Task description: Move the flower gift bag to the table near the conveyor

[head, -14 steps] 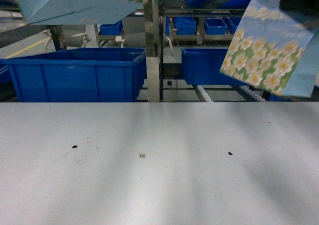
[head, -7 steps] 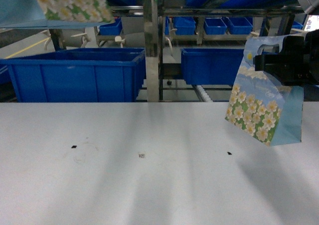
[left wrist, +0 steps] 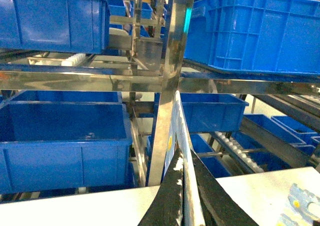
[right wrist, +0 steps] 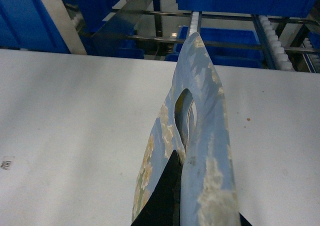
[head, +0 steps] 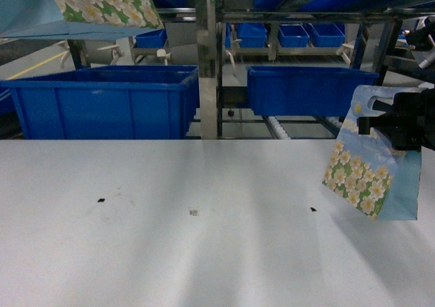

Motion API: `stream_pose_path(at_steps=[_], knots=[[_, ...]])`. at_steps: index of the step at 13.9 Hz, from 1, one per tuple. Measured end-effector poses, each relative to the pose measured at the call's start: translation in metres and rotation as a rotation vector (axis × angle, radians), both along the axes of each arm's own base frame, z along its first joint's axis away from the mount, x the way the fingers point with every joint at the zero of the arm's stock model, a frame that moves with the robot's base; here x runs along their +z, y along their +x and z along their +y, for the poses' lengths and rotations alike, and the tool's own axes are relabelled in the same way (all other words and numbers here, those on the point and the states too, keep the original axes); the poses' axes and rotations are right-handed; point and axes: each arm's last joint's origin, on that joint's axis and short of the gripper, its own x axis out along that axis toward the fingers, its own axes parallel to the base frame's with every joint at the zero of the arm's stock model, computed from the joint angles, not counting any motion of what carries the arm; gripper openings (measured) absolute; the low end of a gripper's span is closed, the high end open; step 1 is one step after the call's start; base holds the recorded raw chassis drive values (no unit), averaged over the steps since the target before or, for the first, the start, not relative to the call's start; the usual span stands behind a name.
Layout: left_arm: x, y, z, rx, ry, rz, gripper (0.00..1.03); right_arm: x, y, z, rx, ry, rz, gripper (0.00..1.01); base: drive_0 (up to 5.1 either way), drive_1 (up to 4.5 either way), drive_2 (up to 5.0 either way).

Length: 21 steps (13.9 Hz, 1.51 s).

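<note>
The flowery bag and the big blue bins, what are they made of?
The bag in the right tool looks like thin glossy printed paper: it hangs flat with sharp folded edges and a cut-out handle hole. The bins look like hard moulded plastic, slightly shiny, with thick rims and ribbed walls. The rack holding them looks like polished steel, since it mirrors the light.

Matte table [head: 204, 253], shiny steel conveyor [head: 209, 69]
</note>
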Motion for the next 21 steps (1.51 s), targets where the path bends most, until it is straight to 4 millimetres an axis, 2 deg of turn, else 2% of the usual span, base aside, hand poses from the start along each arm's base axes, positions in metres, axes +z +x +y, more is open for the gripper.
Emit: stream_pose_path(at_steps=[5,7,11,14,15,16,17,20,21], knots=[[0.0,0.0,0.0,0.003,0.0,-0.001,0.02,-0.031,0.009,-0.017,-0.036,0.006,0.023,0.02,0.0,0.0,0.0],[0.0,0.0,0.0,0.003,0.0,0.0,0.02,-0.034,0.013,-0.017,-0.021,0.029,0.028,0.02,0.0,0.0,0.0],[0.0,0.0,0.0,0.003,0.0,0.0,0.02,-0.038,0.035,-0.023,-0.048,0.033,0.027,0.02,0.0,0.0,0.0],[0.0,0.0,0.0,0.002,0.0,0.0,0.02,-0.03,0.051,-0.026,-0.055,0.036,-0.015,0.02,0.0,0.0,0.0],[0.0,0.0,0.0,0.002,0.0,0.0,0.02,-0.03,0.051,-0.026,-0.055,0.037,-0.02,0.02,0.0,0.0,0.0],[0.0,0.0,0.0,0.003,0.0,0.0,0.02,-0.042,0.041,-0.016,-0.029,0.045,0.01,0.02,0.0,0.0,0.0],[0.0,0.0,0.0,0.002,0.0,-0.001,0.02,-0.055,0.027,-0.008,-0.005,0.042,0.056,0.07,0.0,0.0,0.0],[0.0,0.0,0.0,0.003,0.0,-0.001,0.02,-0.056,0.024,-0.008,-0.007,0.054,0.091,0.57,0.0,0.0,0.0],[0.0,0.0,0.0,0.003,0.0,-0.001,0.02,-0.053,0.023,-0.006,-0.003,0.066,0.112,0.66,0.0,0.0,0.0]])
